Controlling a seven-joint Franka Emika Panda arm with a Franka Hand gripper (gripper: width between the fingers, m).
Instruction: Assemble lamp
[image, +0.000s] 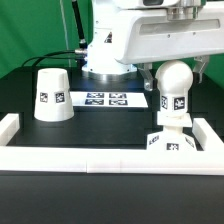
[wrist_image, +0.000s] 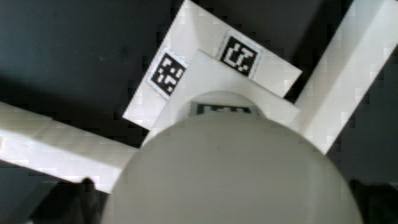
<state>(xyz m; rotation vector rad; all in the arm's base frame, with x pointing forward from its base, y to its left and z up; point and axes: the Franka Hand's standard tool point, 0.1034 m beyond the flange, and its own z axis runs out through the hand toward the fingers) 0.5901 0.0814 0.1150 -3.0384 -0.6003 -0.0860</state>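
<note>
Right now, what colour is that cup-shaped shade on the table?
White, with a black-and-white square tag; the shade shows best in the exterior view.

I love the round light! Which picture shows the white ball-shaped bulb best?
The exterior view: the white ball-shaped bulb shows its ball, short stem and tag, above the flat square white base. The wrist view shows mostly its rounded top, close and blurry.

Even bright light, blurred wrist close-up
</note>
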